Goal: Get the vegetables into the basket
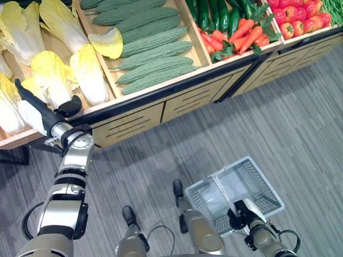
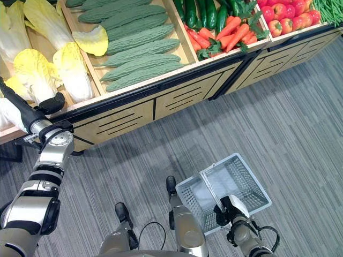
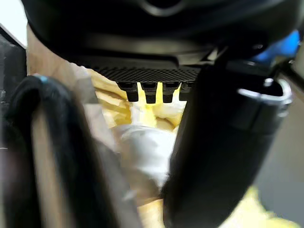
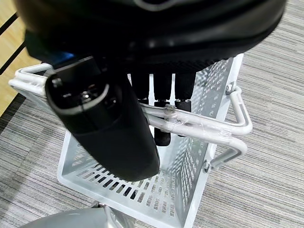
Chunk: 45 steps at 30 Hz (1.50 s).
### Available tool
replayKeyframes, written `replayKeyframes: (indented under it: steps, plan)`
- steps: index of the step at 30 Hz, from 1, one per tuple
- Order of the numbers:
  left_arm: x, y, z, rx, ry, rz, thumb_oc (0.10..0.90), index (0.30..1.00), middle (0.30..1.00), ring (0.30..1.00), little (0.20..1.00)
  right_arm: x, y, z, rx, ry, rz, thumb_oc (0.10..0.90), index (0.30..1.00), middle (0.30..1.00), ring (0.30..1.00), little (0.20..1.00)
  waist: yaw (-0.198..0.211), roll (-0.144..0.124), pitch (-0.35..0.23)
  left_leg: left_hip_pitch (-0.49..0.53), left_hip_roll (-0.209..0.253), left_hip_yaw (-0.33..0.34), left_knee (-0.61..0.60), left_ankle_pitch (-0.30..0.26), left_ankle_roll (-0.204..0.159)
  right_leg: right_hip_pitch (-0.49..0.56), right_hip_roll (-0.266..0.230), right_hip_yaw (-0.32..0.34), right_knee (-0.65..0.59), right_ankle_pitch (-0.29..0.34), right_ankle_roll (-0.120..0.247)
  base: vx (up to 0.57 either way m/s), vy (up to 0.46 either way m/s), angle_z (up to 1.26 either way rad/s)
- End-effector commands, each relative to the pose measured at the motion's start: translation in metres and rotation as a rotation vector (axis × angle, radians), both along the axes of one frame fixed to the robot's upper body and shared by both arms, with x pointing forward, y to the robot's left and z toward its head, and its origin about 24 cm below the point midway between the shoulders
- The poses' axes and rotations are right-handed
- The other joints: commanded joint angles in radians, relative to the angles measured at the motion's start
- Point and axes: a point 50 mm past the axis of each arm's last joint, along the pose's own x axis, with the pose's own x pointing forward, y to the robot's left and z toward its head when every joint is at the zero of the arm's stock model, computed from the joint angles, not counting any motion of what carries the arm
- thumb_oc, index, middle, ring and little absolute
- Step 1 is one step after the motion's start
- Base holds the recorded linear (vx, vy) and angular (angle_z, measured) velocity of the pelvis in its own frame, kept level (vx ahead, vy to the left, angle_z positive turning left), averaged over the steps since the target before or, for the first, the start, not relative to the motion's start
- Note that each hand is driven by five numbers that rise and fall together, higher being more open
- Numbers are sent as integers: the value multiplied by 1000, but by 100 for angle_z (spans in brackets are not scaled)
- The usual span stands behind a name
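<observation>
Several pale yellow napa cabbages [image 1: 51,75] lie in the leftmost wooden bin of the produce stand. My left hand [image 1: 40,115] reaches over the bin's front edge among them, fingers straight and thumb spread, holding nothing. In the left wrist view a cabbage [image 3: 142,147] shows just past the fingertips [image 3: 149,91] and the thumb [image 3: 213,156]. Low at my right side my right hand [image 1: 244,210] is shut on the twin white handles [image 4: 204,128] of a grey plastic basket [image 1: 268,187]. The basket [image 4: 142,190] hangs above the floor with nothing inside.
Bitter gourds [image 1: 155,48] fill the bin beside the cabbages. Farther right are cucumbers [image 1: 214,13], carrots [image 1: 236,35], red apples [image 1: 300,16] and green beans [image 1: 336,10]. A black rail [image 1: 177,88] edges the stand's front. Grey carpet [image 1: 278,123] spreads between stand and basket.
</observation>
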Motion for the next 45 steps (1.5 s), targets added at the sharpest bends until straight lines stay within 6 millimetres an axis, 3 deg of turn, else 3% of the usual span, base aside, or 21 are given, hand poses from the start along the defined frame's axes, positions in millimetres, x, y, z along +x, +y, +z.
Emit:
replayKeyframes:
  steps: [1, 2, 3, 5, 14, 18, 21, 22, 24, 25, 27, 30, 33, 35, 42, 44, 45]
  plan:
    - [-1, 36, 23, -67, 38, 102, 900, 1000, 1000, 1000, 1000, -10, -8, -3, -60, 58, 54, 400, 300, 300, 300, 300, 6, -30, -13, -6, 32, -60, 4, 50, -45, -26, -93, -2, 60, -13, 113, 0, 0, 0]
    - [-1, 36, 24, -68, 36, 101, 900, 1000, 1000, 1000, 1000, -9, -8, -2, -59, 56, 54, 400, 300, 300, 300, 300, 7, -30, -11, -5, 32, -60, 4, 50, -45, -26, -92, -2, 60, -13, 113, 0, 0, 0]
    - [1, 39, 23, -91, 88, 102, 680, 693, 693, 693, 693, -8, -8, -2, -59, 61, 61, 400, 300, 300, 300, 300, 4, -27, -8, -2, 34, -59, 5, 52, -46, -26, -91, -1, 62, -13, 113, 0, 0, 0]
    - [-2, 49, 21, -96, 164, 122, 400, 300, 300, 300, 300, -7, -7, -2, -51, 62, 73, 400, 300, 300, 300, 300, 2, -28, -4, 5, 38, -57, 7, 51, -47, -22, -88, -1, 66, -16, 111, 9, -4, -2]
    - [-3, 49, 16, -204, 122, 126, 400, 300, 300, 300, 300, -6, -2, -3, -30, 76, 97, 400, 300, 300, 300, 300, 7, -27, 8, 27, 41, -56, 9, 47, -49, -8, -82, 4, 73, -25, 108, 8, 0, -3]
    - [8, 26, 24, -286, -55, 77, 400, 300, 300, 300, 300, -11, -3, -5, -36, 94, 87, 400, 300, 300, 300, 300, 11, -25, 5, 36, 39, -55, 9, 42, -48, 3, -84, 4, 74, -28, 108, -1, 7, 3]
    - [6, 6, 56, -280, -375, 39, 400, 300, 300, 300, 300, -17, -7, -6, -41, 102, 51, 400, 300, 300, 300, 300, 21, -23, -3, 51, 34, -65, 12, 27, -46, 24, -93, -4, 76, -41, 112, 2, 13, 4]
    - [6, 5, 55, -280, -374, 41, 400, 300, 300, 300, 300, -17, -8, -6, -43, 103, 51, 400, 300, 300, 300, 300, 20, -24, -5, 47, 32, -65, 10, 33, -45, 20, -94, -3, 75, -36, 111, -14, 11, 4]
    - [-3, -12, 75, -209, -529, -29, 400, 300, 300, 300, 300, -22, -12, -6, -43, 106, 25, 400, 300, 300, 300, 300, 22, -25, -16, 53, 25, -70, 10, 25, -42, 30, -101, -4, 74, -38, 115, -24, 14, 6]
    - [-5, -24, 77, -203, -581, -102, 400, 300, 300, 300, 300, -24, -12, -7, -40, 106, 12, 400, 300, 300, 300, 300, 22, -24, -18, 58, 25, -74, 12, 18, -41, 39, -102, -8, 74, -43, 116, -25, 6, 3]
    - [-8, -25, 75, -192, -591, -127, 400, 300, 300, 300, 300, -24, -13, -7, -37, 106, 4, 400, 300, 300, 300, 300, 22, -25, -23, 55, 21, -77, 11, 23, -39, 37, -104, -7, 74, -39, 116, 0, 0, 0]
    - [-24, -35, 97, -168, -799, -268, 400, 300, 300, 300, 300, -25, -15, -6, -36, 109, -7, 400, 300, 300, 300, 300, 26, -16, -41, 70, 14, -87, 11, 11, -36, 63, -113, -14, 74, -49, 118, 11, 28, 7]
    - [-36, -58, 118, -130, -943, -415, 400, 300, 300, 300, 300, -28, -14, -8, -32, 124, 3, 400, 300, 300, 300, 300, 25, -11, -62, 80, 10, -88, 11, 6, -34, 76, -119, -15, 71, -49, 122, 16, 14, 13]
    - [-46, -68, 120, -110, -995, -538, 400, 300, 300, 300, 300, -29, -15, -7, -21, 119, -9, 400, 300, 300, 300, 300, 27, -8, -73, 81, 6, -87, 10, 10, -33, 79, -123, -14, 68, -45, 122, -9, 2, 10]
    - [-71, -83, 79, -203, -885, -974, 400, 300, 300, 300, 300, -38, -21, -7, 15, 118, -67, 400, 300, 300, 300, 300, 31, 22, -95, 98, -7, -87, 12, 5, -27, 100, -134, -13, 54, -35, 124, 1, 9, 2]
    - [-75, -83, 74, -206, -860, -1010, 400, 300, 300, 300, 300, -41, -23, -7, 15, 125, -73, 400, 300, 300, 300, 300, 31, 25, -98, 102, -9, -85, 12, 4, -26, 103, -135, -11, 52, -35, 124, 0, 0, 0]
    - [-80, -90, 61, -227, -786, -1087, 400, 300, 300, 300, 300, -45, -26, -7, 17, 133, -87, 400, 300, 300, 300, 300, 31, 31, -99, 107, -11, -82, 16, 2, -25, 107, -137, -9, 48, -32, 125, 0, 0, 0]
